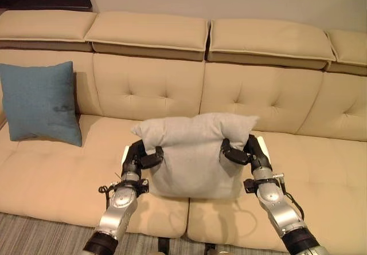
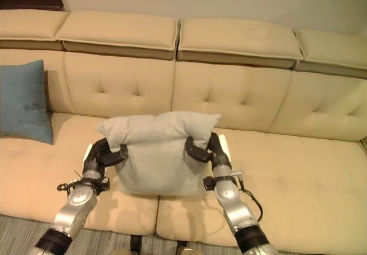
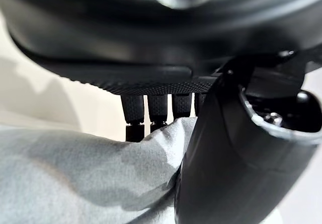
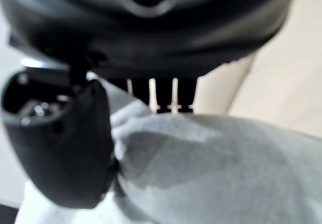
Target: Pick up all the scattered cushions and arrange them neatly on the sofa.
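Both hands — left hand [image 1: 139, 156], right hand [image 1: 243, 150] — pinch the grey cushion [image 1: 195, 155] upright

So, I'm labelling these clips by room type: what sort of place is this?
Most likely a home living room: a long tufted beige sofa against a plain wall, a blue cushion propped at its end, and a grey cushion held between the left hand and right hand.

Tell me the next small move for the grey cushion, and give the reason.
Probably carry the grey cushion forward to the backrest and stand it there: the left hand and right hand both grip it above the seat, while the blue cushion already leans upright.
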You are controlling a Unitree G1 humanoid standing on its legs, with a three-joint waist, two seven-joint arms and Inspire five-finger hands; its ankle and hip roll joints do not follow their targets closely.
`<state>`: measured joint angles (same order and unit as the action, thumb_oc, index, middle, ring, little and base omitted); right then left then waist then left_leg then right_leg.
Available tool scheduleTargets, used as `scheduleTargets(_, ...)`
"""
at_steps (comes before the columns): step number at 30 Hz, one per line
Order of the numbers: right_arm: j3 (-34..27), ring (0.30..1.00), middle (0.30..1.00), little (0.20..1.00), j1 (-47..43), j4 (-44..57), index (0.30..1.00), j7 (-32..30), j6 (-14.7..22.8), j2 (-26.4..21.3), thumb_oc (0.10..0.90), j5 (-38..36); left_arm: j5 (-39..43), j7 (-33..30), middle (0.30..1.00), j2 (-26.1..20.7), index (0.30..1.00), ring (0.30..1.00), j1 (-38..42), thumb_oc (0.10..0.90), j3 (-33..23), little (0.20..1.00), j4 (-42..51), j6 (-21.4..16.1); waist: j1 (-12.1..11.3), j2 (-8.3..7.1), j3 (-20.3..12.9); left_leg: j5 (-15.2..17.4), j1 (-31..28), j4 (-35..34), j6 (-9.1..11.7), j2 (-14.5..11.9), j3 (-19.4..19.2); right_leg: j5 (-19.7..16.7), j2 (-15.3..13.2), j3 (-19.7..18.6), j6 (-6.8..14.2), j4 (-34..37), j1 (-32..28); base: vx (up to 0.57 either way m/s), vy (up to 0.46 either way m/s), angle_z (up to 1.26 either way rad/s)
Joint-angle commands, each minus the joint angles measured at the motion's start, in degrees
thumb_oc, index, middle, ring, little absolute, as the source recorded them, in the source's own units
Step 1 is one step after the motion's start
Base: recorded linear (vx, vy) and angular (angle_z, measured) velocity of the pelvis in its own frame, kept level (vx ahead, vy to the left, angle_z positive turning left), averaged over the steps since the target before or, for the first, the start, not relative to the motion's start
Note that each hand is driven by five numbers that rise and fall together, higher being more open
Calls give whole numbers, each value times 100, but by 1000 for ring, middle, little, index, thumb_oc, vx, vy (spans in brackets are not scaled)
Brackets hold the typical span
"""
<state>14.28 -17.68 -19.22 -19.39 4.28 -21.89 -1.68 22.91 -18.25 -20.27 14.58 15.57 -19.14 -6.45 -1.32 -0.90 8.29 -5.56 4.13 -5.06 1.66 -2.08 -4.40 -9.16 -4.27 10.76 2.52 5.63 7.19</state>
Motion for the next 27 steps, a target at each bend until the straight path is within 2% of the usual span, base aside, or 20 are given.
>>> scheduleTargets(1, 224, 300, 300, 300, -1448, 391, 300, -409, 799, 297, 400, -42, -308, -108, 300, 171, 300, 300, 1798, 400, 562, 300, 167, -1033, -45, 1, -124, 717, -88, 6, 77, 119, 93, 829, -48, 52, 623, -63, -403, -163, -7, 1)
scheduleTargets(4, 328, 300, 300, 300, -2542, -65, 300, -890, 797, 43, 400, 115, -372, -588, 300, 85, 300, 300, 2916, 400, 744, 300, -336, -1223, -46, 23, 74, 543, 436, 6, 121, 135, 172, 694, -43, 4, 631, -63, 121, -199, 3, 5)
scheduleTargets(6, 454, 300, 300, 300, -3474, -585, 300, -1328, 751, -345, 400, 336, -433, -935, 300, -7, 300, 300, 3818, 400, 896, 300, -975, -1318, 18, 19, 58, 351, 971, 6, 206, 199, 218, 510, -48, -27, 622, -63, 637, -121, 20, 20)
scheduleTargets(12, 735, 300, 300, 300, -4228, -1309, 300, -1726, 615, -677, 400, 652, -267, -956, 300, -127, 300, 300, 4542, 400, 1052, 300, -1750, -1415, 91, -18, -70, 227, 1481, 6, 282, 244, 153, 398, -77, -68, 642, -63, 1114, -22, 13, 6)
scheduleTargets(16, 857, 300, 300, 300, -4458, -1917, 300, -1740, 569, -825, 400, 509, 6, -780, 300, -162, 300, 300, 4851, 400, 1159, 300, -2227, -1417, 161, -18, -97, 171, 1733, 6, 323, 257, 159, 325, -104, -87, 656, -63, 1375, 0, 9, -4)
scheduleTargets(17, 860, 333, 333, 333, -4465, -1923, 333, -1739, 573, -826, 422, 506, 8, -777, 359, -162, 359, 359, 4855, 439, 1158, 359, -2230, -1419, 162, -16, -99, 170, 1738, 6, 323, 257, 159, 324, -104, -87, 656, -63, 1380, -6, -6, 4)
scheduleTargets(18, 885, 585, 585, 585, -4466, -2035, 585, -1689, 560, -847, 590, 431, 29, -751, 721, -196, 721, 721, 4859, 681, 1157, 721, -2263, -1412, 170, -21, -89, 159, 1767, 6, 330, 259, 166, 305, -106, -82, 659, -63, 1415, 0, 0, 0)
scheduleTargets(19, 883, 900, 900, 900, -4429, -2120, 900, -1625, 545, -850, 800, 363, 60, -723, 900, -228, 900, 900, 4838, 800, 1149, 900, -2311, -1393, 171, -25, -90, 154, 1801, 6, 333, 259, 171, 297, -107, -88, 660, -63, 1451, 0, 0, 0)
scheduleTargets(24, 727, 900, 900, 900, -4131, -2357, 900, -1416, 532, -979, 800, 26, 29, -573, 900, -579, 900, 900, 4571, 800, 1053, 900, -2310, -1307, 195, -23, -122, 155, 1847, 6, 326, 268, 146, 277, -107, -127, 662, -63, 1517, 3, -1, -3)
scheduleTargets(25, 608, 900, 900, 900, -3940, -2385, 900, -1345, 549, -1136, 800, -59, 13, -514, 900, -840, 900, 900, 4383, 800, 921, 900, -2283, -1282, 197, -18, -140, 171, 1842, 6, 319, 274, 151, 272, -115, -129, 665, -63, 1517, 11, -4, -3)
scheduleTargets(27, 517, 900, 900, 900, -3795, -2401, 900, -1287, 566, -1280, 800, -128, 3, -470, 900, -1029, 900, 900, 4241, 800, 811, 900, -2283, -1263, 193, -15, -153, 178, 1834, 6, 315, 276, 153, 270, -115, -117, 666, -63, 1516, 9, -9, -4)
